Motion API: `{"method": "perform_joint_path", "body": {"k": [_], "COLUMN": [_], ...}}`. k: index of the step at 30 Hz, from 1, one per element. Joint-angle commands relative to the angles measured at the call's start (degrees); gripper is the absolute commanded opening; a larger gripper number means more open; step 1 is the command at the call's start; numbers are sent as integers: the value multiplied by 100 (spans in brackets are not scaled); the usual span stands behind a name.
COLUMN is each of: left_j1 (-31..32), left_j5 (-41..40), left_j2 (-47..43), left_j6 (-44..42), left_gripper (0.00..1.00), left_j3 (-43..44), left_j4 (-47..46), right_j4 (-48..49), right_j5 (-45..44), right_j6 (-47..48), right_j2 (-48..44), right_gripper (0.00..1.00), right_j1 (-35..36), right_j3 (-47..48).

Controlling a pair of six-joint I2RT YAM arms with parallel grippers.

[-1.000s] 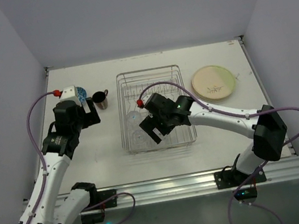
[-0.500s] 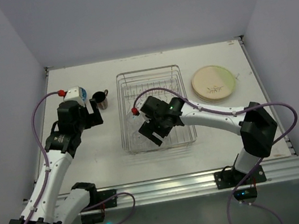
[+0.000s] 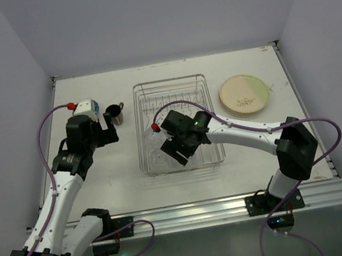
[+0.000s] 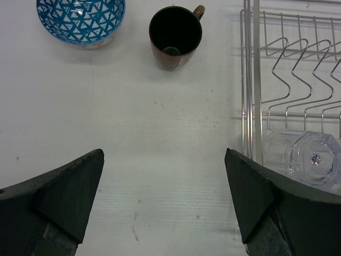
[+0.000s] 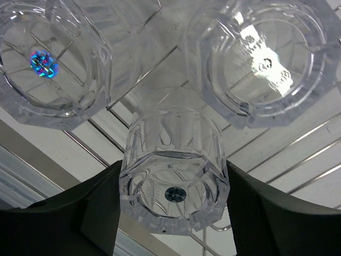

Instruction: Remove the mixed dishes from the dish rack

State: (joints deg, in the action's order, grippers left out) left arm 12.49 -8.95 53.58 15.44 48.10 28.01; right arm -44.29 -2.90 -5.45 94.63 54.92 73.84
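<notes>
The dish rack (image 3: 168, 81) stands mid-table with clear glasses upside down in its near left part. My right gripper (image 5: 173, 213) reaches into it, and its fingers (image 5: 80, 213) press both sides of one upturned clear glass (image 5: 175, 176). Two more glasses (image 5: 50, 61) (image 5: 261, 61) stand just beyond it. In the top view the right gripper (image 3: 176, 148) covers the middle of the rack's near part. My left gripper (image 4: 164, 200) hangs open over bare table left of the rack (image 4: 249, 80). The blue-patterned bowl (image 4: 81, 20) and dark brown mug (image 4: 175, 33) stand on the table ahead of it. Cream plates (image 3: 244, 94) are stacked right of the rack.
A glass (image 4: 311, 158) inside the rack shows beside the left gripper's right finger. The rack's upright prongs (image 3: 172, 98) fill its far half. Side walls close in the table at left and right.
My right gripper's jaws have closed in on a glass. The left arm shifted slightly, still open.
</notes>
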Motion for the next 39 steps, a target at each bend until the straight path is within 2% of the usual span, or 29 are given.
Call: {"method": "perform_joint_path", "body": {"k": [1, 5, 8, 9, 11, 14, 15, 17, 18, 19, 20, 21, 23, 25, 29, 34, 39], "left_j1": [8, 8, 8, 8, 8, 16, 8, 8, 8, 16, 77, 148, 462, 884, 1299, 1352, 1703], "left_j5": [156, 473, 762, 937, 1376, 2667, 3462, 4362, 5211, 5585, 5893, 6279, 6336, 6213, 6037, 6027, 6142], "left_j2": [-67, -181, -269, -295, -313, -305, -287, -208, -164, -112, -24, 29, 169, 353, 618, 732, 917], "left_j6": [-76, 55, 204, 248, 397, 748, 880, 1449, 1714, 2030, 2746, 3076, 3700, 3817, 4062, 4616, 4898], "left_gripper": [100, 100, 100, 100, 100, 100, 100, 100, 100, 100, 100, 100, 100, 100, 99, 89, 76], "left_j3": [103, 331, 490, 595, 683, 754, 702, 570, 352, 219, 87, -166, -283, -222, -20, -72, 24], "left_j4": [-208, -182, -191, -234, -322, -804, -1232, -1875, -2774, -3375, -3938, -5083, -6013, -6298, -6799, -7906, -8347], "right_j4": [-378, -387, -378, -378, -370, -159, -45, 525, 779, 1295, 1570, 1790, 2283, 2660, 3382, 4716, 5070], "right_j5": [-413, -624, -380, -370, -378, -213, 67, 533, 823, 1400, 1632, 1800, 2090, 2371, 2959, 3778, 3919], "right_j6": [-166, -482, -746, -790, -939, -1150, -1229, -1492, -1624, -1739, -1957, -2064, -2310, -2425, -2714, -3031, -3093], "right_j2": [-568, -1033, -1403, -1482, -1718, -2139, -2272, -2606, -2990, -3168, -3353, -3642, -3837, -4013, -4207, -4462, -4410], "right_gripper": [37, 30, 25, 20, 1, 0, 0, 0, 0, 0, 0, 0, 0, 0, 0, 0, 0], "right_j1": [10, -60, -235, -270, -420, -771, -885, -1350, -1500, -1815, -1940, -2028, -2187, -2239, -2266, -2275, -2275], "right_j3": [306, 464, 569, 587, 648, 623, 588, 317, 176, 61, -192, -291, -449, -511, -774, -1310, -1434]}}
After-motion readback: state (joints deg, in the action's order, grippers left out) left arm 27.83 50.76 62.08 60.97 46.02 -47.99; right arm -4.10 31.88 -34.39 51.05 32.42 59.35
